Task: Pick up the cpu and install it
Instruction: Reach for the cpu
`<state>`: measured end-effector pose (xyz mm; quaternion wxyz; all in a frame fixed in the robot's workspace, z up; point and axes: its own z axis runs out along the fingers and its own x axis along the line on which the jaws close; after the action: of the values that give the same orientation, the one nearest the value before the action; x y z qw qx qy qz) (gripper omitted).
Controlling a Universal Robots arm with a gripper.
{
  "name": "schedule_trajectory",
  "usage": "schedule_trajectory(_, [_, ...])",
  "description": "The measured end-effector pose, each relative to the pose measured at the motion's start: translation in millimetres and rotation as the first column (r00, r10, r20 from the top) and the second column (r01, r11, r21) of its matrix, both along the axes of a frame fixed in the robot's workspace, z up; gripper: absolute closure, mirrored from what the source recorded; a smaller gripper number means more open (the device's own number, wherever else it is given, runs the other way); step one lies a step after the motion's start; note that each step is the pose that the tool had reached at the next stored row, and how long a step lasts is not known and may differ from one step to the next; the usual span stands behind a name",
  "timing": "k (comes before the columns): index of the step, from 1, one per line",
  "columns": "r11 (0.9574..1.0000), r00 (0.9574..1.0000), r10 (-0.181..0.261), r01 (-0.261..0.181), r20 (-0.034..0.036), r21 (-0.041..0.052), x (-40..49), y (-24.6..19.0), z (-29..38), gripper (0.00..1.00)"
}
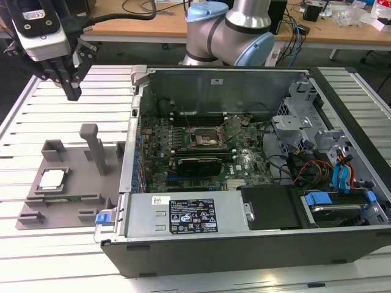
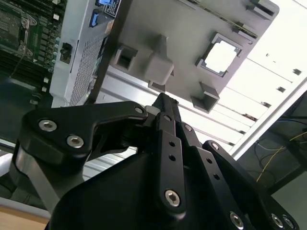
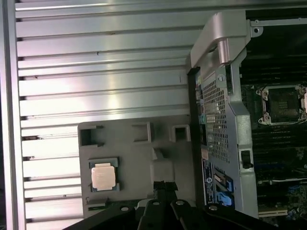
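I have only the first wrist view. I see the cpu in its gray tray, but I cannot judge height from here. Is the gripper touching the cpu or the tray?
Observer: No. In the exterior view the gripper hangs in the air, clear above the gray tray. The cpu lies flat in its pocket with nothing touching it.
Operator: From above I also see a gray block between the cpu and the computer case. Is it tall?
Observer: Yes. In the exterior view it is an upright post on the tray. It stands clearly higher than the cpu, on the side nearer the computer case.
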<state>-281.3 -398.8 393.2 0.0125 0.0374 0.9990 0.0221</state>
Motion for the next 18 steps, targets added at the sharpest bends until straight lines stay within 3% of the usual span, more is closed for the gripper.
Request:
schedule_trajectory(4, [1.0,1.0,0.0,0.0,-0.0001,0.0,-16.6,0.0,0.0,0.89])
schedule_trajectory(18, [1.0,1.0,0.0,0.0,0.0,0.0001,-38.7,0.0,-0.1,0.89])
